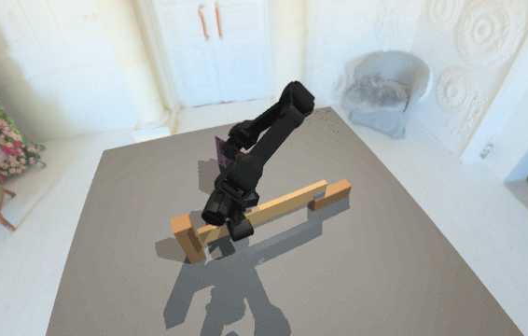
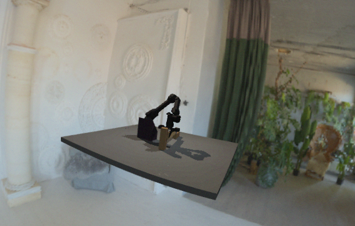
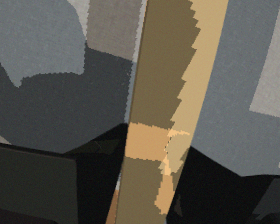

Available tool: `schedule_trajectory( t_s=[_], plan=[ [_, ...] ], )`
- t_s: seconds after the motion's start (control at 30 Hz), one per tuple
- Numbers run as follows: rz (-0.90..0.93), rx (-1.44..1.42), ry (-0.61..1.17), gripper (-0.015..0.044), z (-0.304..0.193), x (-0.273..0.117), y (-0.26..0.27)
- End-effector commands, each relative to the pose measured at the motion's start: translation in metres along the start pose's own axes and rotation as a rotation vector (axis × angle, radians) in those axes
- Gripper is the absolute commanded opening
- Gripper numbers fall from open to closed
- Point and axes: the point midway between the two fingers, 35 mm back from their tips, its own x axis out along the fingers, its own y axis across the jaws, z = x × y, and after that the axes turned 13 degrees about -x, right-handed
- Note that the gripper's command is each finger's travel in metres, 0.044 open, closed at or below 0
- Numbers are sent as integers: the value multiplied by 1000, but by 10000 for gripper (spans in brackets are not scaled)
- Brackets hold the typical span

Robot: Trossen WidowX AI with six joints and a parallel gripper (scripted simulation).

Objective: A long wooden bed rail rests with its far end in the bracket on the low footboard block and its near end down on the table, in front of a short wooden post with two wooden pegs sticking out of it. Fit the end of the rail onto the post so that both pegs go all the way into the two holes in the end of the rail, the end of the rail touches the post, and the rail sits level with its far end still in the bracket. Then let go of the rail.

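The wooden bed rail [image 1: 283, 201] [image 3: 163, 75] is held off the table and looks about level. My gripper [image 1: 245, 216] [image 3: 141, 133] is shut on it near its near end, one finger on each side. The rail's near end is at the upper part of the upright post [image 1: 188, 238] [image 2: 163, 139], with at most a narrow gap; whether they touch is unclear. The pegs and end holes are not visible, so how deep the pegs sit cannot be told. The far end is at the bluish bracket [image 1: 320, 195] on the low footboard block [image 1: 337, 192].
The arm reaches over the rail from its dark purple base plate [image 1: 220, 154] [image 2: 146, 129], behind the rail in the top view. The arm and rail cast shadows on the grey table [image 1: 362, 280] [image 2: 108, 147]. The post and footboard block stand at opposite ends of the rail.
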Motion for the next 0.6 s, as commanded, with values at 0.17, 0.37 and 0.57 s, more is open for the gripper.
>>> schedule_trajectory(
  t_s=[0.17, 0.37, 0.57],
  plan=[
    [-8, -2, 5, 0, -5, -2, 0],
    [-8, -2, 5, 0, -6, -2, 0],
    [-8, -2, 5, 0, -8, -2, 1]
  ],
)
